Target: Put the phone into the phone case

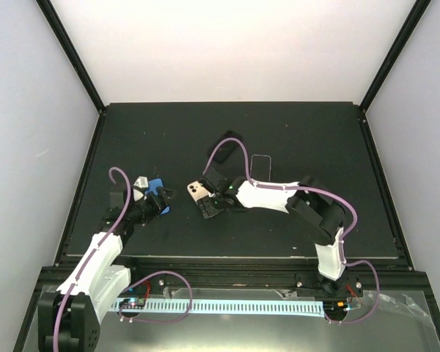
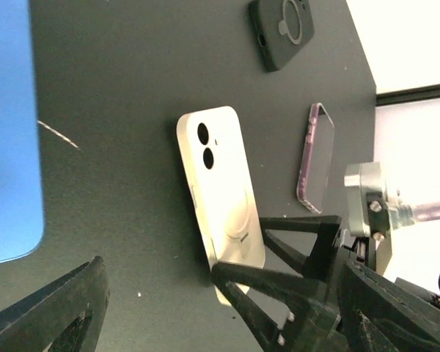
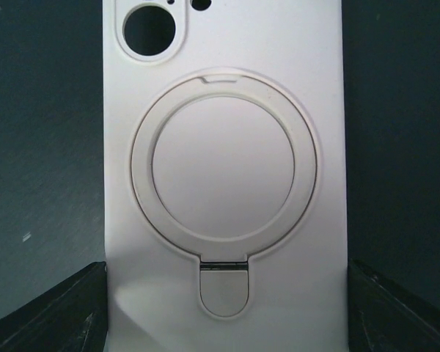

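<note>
The right gripper (image 3: pixel 227 297) has its two black fingers (image 3: pixel 44 315) spread wide, one on each long side of a white plastic phone case with a round ring stand on its back (image 3: pixel 224 169). The fingertips sit right at the case's edges. Whether they are pressing on it or just beside it cannot be told. The case lies flat on the black table (image 1: pixel 169 132), back upward, with its camera cut-outs at the end away from the gripper.

The left gripper (image 1: pixel 158 198) has its jaws wide apart and holds nothing. It hovers low over the table just left of the white case. A flat blue phone with rounded corners (image 2: pixel 11 132) lies beside its left finger, close to the white case but not touching it, with bare table between them.

Farther back on the table, well apart from both grippers, lies a dark grey phone case with a round ring on its back (image 2: pixel 281 29). A clear phone case with a pinkish rim (image 2: pixel 315 158) rests to its right, behind the right arm's wrist.
</note>
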Robot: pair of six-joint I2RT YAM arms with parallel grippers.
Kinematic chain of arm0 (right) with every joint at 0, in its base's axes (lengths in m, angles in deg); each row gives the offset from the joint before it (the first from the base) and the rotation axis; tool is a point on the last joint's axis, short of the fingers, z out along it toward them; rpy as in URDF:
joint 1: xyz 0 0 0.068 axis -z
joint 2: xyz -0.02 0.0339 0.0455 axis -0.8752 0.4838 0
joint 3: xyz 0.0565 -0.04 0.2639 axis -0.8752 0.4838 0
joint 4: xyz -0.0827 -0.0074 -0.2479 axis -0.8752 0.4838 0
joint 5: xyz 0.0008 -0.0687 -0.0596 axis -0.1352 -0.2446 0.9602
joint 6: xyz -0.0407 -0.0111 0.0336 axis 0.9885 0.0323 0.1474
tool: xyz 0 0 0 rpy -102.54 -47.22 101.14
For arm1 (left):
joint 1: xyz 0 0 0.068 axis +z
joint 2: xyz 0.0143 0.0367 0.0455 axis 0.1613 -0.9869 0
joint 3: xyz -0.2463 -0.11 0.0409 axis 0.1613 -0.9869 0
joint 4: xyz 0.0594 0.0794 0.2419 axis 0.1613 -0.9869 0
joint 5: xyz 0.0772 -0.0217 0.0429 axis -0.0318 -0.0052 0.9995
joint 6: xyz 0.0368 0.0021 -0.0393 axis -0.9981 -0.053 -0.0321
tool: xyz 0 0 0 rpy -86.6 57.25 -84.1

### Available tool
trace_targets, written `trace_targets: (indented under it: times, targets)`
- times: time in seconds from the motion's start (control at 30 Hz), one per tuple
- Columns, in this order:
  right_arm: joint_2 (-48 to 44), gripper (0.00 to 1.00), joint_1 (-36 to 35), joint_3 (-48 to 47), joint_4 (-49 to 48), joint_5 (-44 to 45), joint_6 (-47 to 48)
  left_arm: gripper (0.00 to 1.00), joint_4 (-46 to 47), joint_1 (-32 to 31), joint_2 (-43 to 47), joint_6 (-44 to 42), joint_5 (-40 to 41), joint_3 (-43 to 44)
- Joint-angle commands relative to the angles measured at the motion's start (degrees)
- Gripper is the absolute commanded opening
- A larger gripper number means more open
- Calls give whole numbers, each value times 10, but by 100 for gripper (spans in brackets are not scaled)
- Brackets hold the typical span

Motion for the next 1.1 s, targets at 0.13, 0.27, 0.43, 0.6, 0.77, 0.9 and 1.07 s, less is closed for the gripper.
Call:
trace_targets:
  times: [0.13,0.27,0.43,0.6,0.77,0.9,1.07]
  targets:
    - [-111,76,0,83,-111,-119,-99,85,124,3,-44,42,-104,-19]
    - [-165,76,0,126,-179,-177,-139,82,199,2,-56,80,-148,-35]
    - [-200,76,1,164,-250,-241,-181,70,337,2,-50,159,-196,-66]
    - [-228,76,1,201,-317,-284,-214,52,405,1,-22,197,-201,-76]
    - [-238,75,2,218,-343,-304,-228,30,433,1,18,223,-196,-83]
    - [-244,76,2,226,-346,-304,-229,2,371,1,65,208,-161,-82]
    - [-254,78,3,235,-345,-296,-231,2,316,1,94,189,-146,-70]
